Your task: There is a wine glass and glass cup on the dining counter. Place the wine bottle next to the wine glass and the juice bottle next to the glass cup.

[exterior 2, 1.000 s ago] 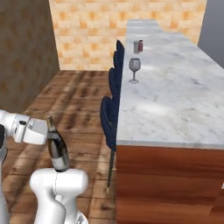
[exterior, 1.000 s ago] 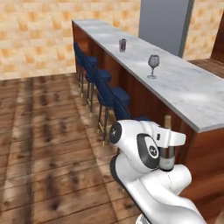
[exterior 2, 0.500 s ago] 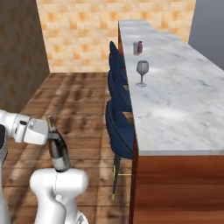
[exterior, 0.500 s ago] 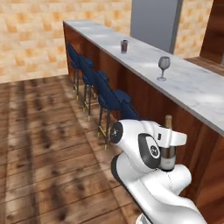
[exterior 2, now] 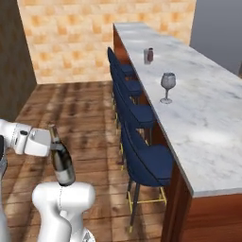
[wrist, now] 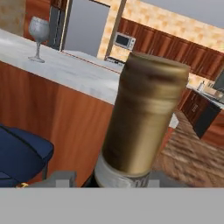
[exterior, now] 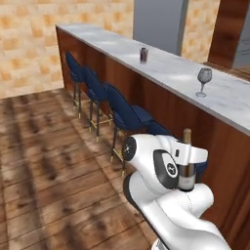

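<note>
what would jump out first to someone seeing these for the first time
First the wine bottle, upright in the gripper low beside the arm; the hand view shows its tan neck up close. Next, the long marble dining counter with blue stools along its front. A wine glass stands alone on it, the glass cup and juice bottle farther along.

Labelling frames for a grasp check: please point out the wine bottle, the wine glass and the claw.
wine bottle point(exterior 2: 62, 163), right base view, on its dark body.
wine glass point(exterior: 204, 76), left base view, on its bowl.
claw point(wrist: 107, 177), hand view, between its fingertips.
</note>
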